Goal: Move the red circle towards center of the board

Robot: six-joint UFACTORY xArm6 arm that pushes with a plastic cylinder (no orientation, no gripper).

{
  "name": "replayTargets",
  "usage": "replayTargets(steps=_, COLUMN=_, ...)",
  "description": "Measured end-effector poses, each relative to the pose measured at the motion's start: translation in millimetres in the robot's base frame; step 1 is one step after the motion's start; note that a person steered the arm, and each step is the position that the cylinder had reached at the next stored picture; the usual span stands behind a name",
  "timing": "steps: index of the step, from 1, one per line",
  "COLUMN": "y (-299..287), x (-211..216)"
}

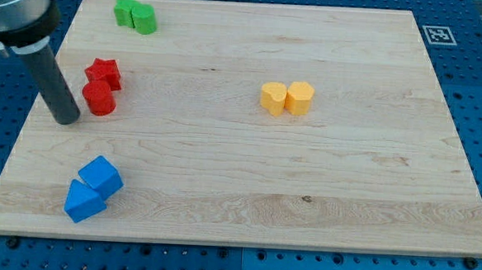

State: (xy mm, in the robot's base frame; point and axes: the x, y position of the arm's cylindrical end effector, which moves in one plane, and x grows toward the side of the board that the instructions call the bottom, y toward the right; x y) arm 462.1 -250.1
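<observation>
The red circle point(99, 98) is a short red cylinder at the board's left side, touching a red star block point(104, 72) just above it. My tip point(66, 119) rests on the board just left of the red circle and slightly below it, with a small gap between them. The dark rod rises from the tip toward the view's top left.
Two green blocks point(136, 15) sit together at the view's top left. Two yellow blocks point(287, 98) sit together right of centre. A blue cube point(101, 176) and a blue triangle point(81, 202) touch at the bottom left. The wooden board point(304, 196) has a marker tag point(437, 34) beyond its top right corner.
</observation>
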Motion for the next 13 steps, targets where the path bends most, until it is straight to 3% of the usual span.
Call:
replayTargets(steps=1, y=-7, x=-18)
replayTargets(steps=4, y=45, x=-20)
replayTargets(steps=8, y=51, x=-31)
replayTargets(steps=13, y=103, x=-39)
